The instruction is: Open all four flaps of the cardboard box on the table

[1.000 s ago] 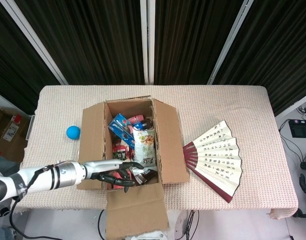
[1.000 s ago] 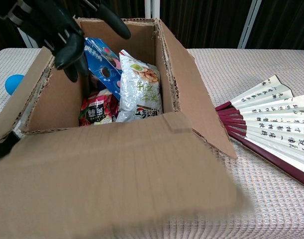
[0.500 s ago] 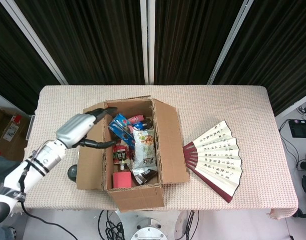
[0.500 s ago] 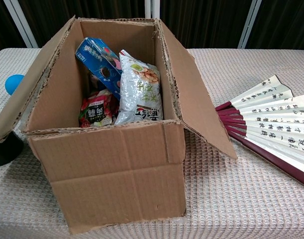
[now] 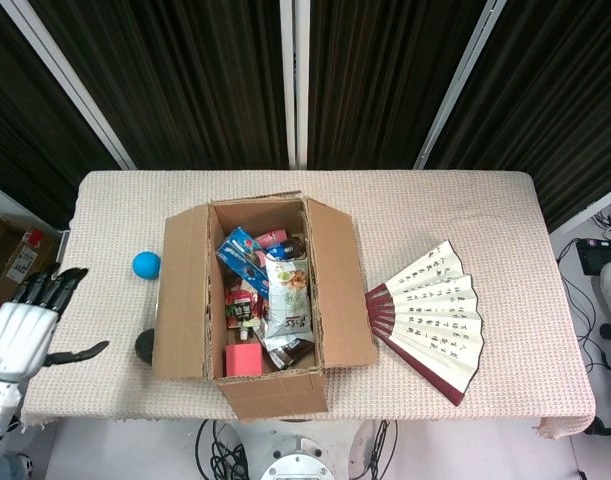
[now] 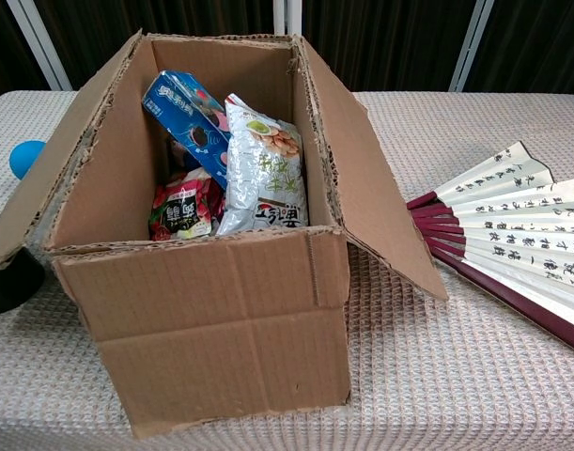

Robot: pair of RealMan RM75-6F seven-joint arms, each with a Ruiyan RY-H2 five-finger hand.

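Change: left hand (image 5: 25, 325) has left the box rim and now sits off the table's edge, at 9 o'clock from the box.
Left hand: fingers spread, holding nothing.
Cardboard box (image 5: 260, 290): at table (image 5: 465, 210) centre — flaps folded outward, snack packets (image 6: 258, 169) inside.
Fan (image 5: 435, 318): at 3 o'clock, spread flat.
Blue ball (image 5: 146, 264): at 9 o'clock — near the left flap.
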